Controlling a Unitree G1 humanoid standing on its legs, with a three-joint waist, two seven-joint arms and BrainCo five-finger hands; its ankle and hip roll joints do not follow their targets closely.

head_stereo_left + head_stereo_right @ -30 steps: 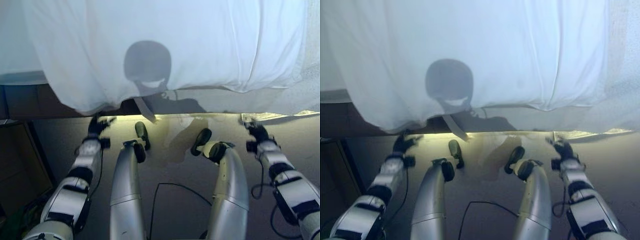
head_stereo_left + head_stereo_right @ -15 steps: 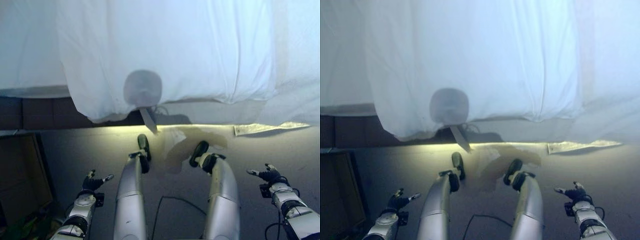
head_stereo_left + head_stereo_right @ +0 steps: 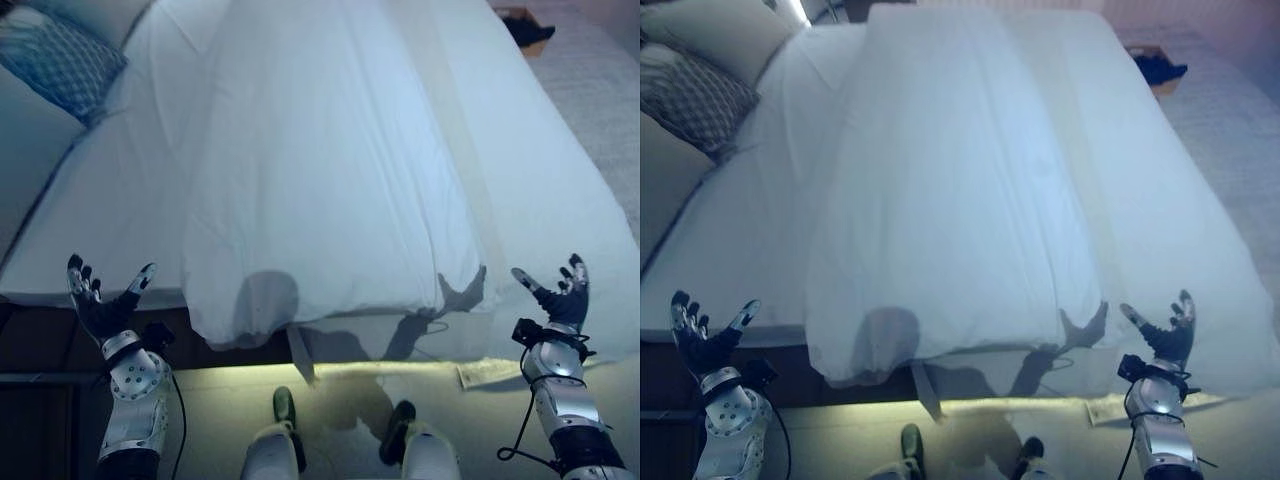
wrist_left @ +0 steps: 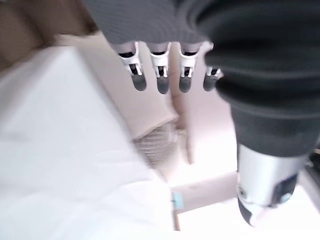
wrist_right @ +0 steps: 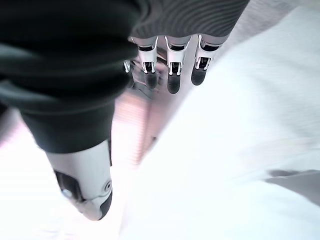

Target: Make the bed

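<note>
A white duvet (image 3: 330,190) lies crosswise over the middle of the bed, and its near hem hangs over the near side. The white sheet (image 3: 545,190) shows on both sides of it. My left hand (image 3: 100,305) is raised at the left of the bed's near side, open, with spread fingers (image 4: 160,75) and nothing in it. My right hand (image 3: 558,298) is raised at the right of that side, also open with straight fingers (image 5: 172,70), apart from the cloth. A patterned cushion (image 3: 60,60) and a white pillow (image 3: 720,30) lie at the head, far left.
The dark bed frame (image 3: 40,345) shows under the sheet at the near left. A grey strap (image 3: 298,355) hangs below the duvet's hem. On the floor lies a pale strip (image 3: 490,372). A box holding something dark (image 3: 525,28) stands on the carpet (image 3: 600,100), far right.
The view has swung up from the floor to the whole bed. Both hands left the duvet's hem, dropped low, and now stand raised with fingers spread.
</note>
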